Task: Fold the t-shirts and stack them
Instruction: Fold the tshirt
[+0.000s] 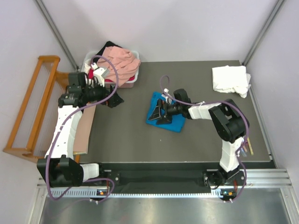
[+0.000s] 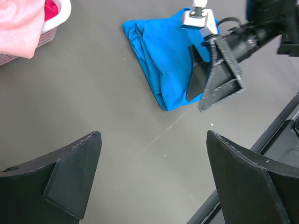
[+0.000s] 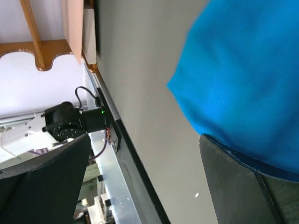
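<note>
While right gripper (image 1: 160, 112) straddles blue t-shirt (image 1: 176, 122) edge, bare table (image 1: 131, 135) alongside

Rumpled blue t-shirt (image 1: 176, 124) flat mid-table

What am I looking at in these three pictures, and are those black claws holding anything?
Two robot arms stand bolted at the table's near edge, each ending in a two-finger gripper. The wide picture looks down from above; the other two come from cameras on the wrists, so each shows its own black fingers. On the dark table lie a blue t-shirt and a white t-shirt; a white tub holds a pink t-shirt. The left gripper hangs open above the table. The right gripper is open right at the blue t-shirt. Neither holds anything.
</note>
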